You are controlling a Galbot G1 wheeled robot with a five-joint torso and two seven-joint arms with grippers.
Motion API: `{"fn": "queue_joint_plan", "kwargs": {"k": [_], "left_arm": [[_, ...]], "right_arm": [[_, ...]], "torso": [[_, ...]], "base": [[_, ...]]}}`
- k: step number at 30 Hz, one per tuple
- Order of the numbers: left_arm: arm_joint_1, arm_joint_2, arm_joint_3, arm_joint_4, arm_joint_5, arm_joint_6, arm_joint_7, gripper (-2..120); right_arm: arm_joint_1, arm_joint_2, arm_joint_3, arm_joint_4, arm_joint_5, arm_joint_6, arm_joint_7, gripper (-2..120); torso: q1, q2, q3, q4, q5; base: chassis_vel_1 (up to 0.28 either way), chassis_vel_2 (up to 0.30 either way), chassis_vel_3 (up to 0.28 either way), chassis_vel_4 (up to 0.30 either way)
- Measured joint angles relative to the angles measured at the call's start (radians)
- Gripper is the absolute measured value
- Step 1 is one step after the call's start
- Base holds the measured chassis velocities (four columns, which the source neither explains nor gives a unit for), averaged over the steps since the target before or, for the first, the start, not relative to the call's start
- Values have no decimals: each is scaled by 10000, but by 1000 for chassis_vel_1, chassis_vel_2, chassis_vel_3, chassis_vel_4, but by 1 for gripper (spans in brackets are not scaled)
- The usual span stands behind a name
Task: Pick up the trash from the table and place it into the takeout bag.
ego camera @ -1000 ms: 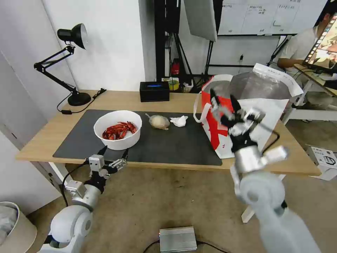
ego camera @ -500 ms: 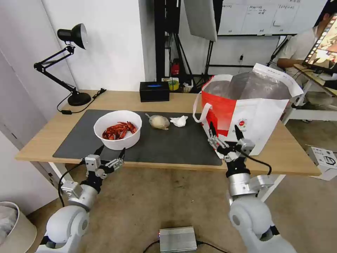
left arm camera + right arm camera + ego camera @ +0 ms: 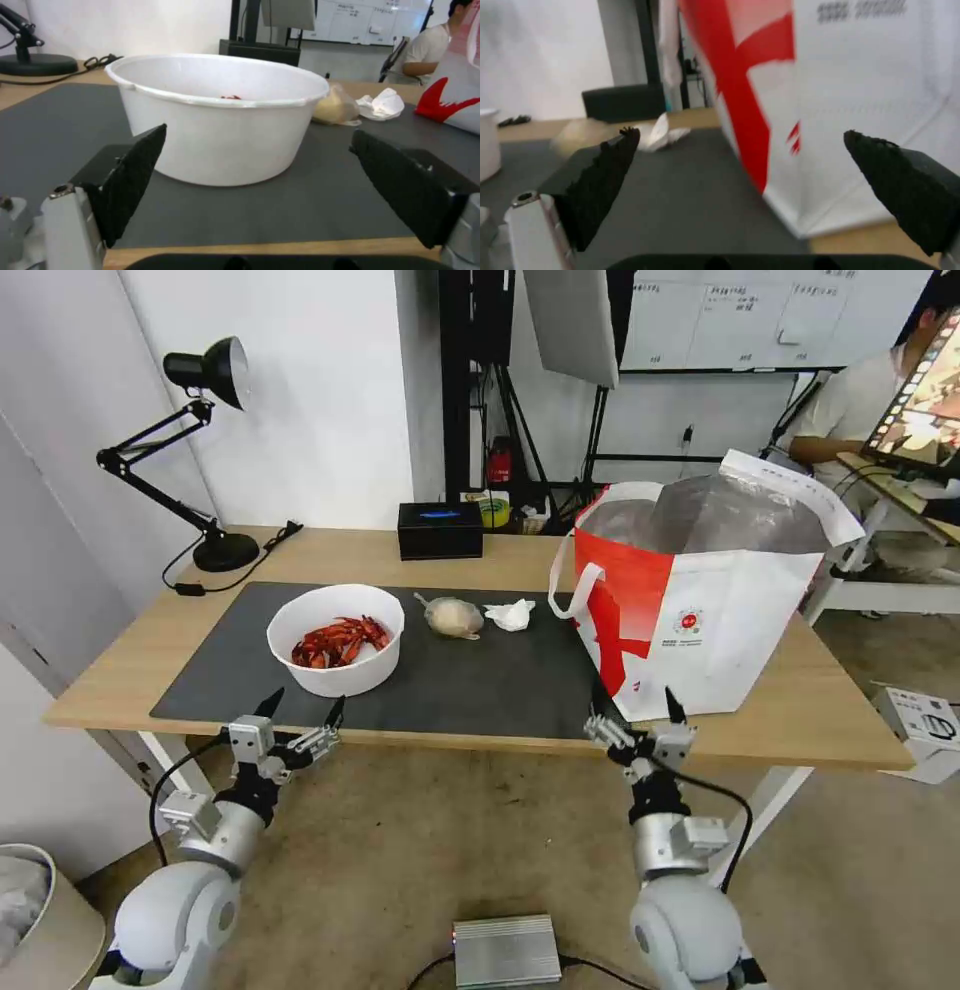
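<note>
Down from the takeout bag [image 3: 715,580] at right of frame, my right hand [image 3: 640,725] now hangs spread and empty at the surface's [image 3: 120,670] near edge. My left hand [image 3: 290,720], also spread, faces the crayfish bowl [image 3: 337,638] left of centre; bagged lump [image 3: 454,617] and tissue [image 3: 511,614] wait mid-frame, so the bowl looks next.

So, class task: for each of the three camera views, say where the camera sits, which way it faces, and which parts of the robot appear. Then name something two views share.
Head view: on the robot's head, looking forward and down at the table; both arms show, left gripper and right gripper at the near edge.
Left wrist view: on the left wrist, facing the white bowl between open fingers.
Right wrist view: on the right wrist, facing the takeout bag between open fingers.
Shared: both wrist views show the crumpled tissue on the dark mat.
</note>
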Motion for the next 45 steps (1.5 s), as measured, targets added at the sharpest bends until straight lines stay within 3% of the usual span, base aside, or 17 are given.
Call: {"fn": "queue_joint_plan", "kwargs": {"k": [8,29,37,45], "left_arm": [[61,23,-50,38,-138,84,10,100],[32,-97,-50,70,-59,91,54,100],[207,-217,-72,-81,-4,26,189,100],[189,-377,-59,-39,104,2,224,100]], "right_arm": [[-187,307,-287,-24,-341,30,-58,100],[-122,95,-472,42,-58,157,-333,100],[1084,-510,-1137,-484,771,124,-747,100],[2430,-636,-1806,-1480,1545,-23,-791,100]], "torso": [[1,0,0,1,-1],[2,0,0,1,0],[2,0,0,2,1],[1,0,0,-1,0]], "base": [[0,0,0,0],[0,0,0,0],[0,0,0,0],[0,0,0,0]]}}
